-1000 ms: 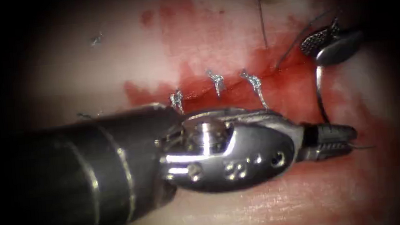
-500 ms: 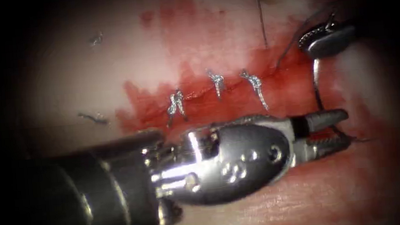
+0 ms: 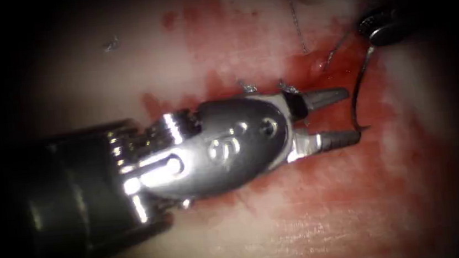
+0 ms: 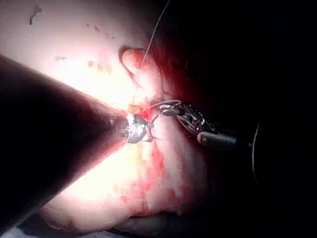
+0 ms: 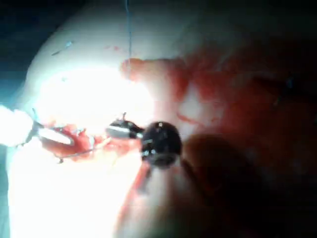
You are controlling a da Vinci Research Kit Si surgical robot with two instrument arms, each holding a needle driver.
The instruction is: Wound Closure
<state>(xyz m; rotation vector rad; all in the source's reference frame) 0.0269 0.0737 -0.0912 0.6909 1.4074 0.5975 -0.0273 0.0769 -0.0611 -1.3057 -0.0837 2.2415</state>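
Your left end effector [image 3: 335, 117] had its jaws spread wide and held nothing; the needle's point sat just off the tip of the lower jaw, close enough that you couldn't call touching or apart. A second earlier those same jaws were clamped on the lower end of the needle [image 3: 360, 92], and half a second earlier they had already parted around it. So you had let go, and the whole tool had swung up over the stitch line, its body covering the first knot and crowding the other two knots [image 3: 247, 86].

Your right end effector [image 3: 384, 25] was closed on the needle's upper end, at the far right of the cut. It had lifted toward the top of the endoscope view and taken the needle with it. The curve hung down from those jaws, clear of the tissue [image 3: 326, 226] as far as you could see, with its sharp point free over the red fluid [image 3: 349, 163].

That read as a completed handover: one tool carried the needle.

The thread [image 3: 293, 15] ran up and away from the right end of the cut.

No containers were present.
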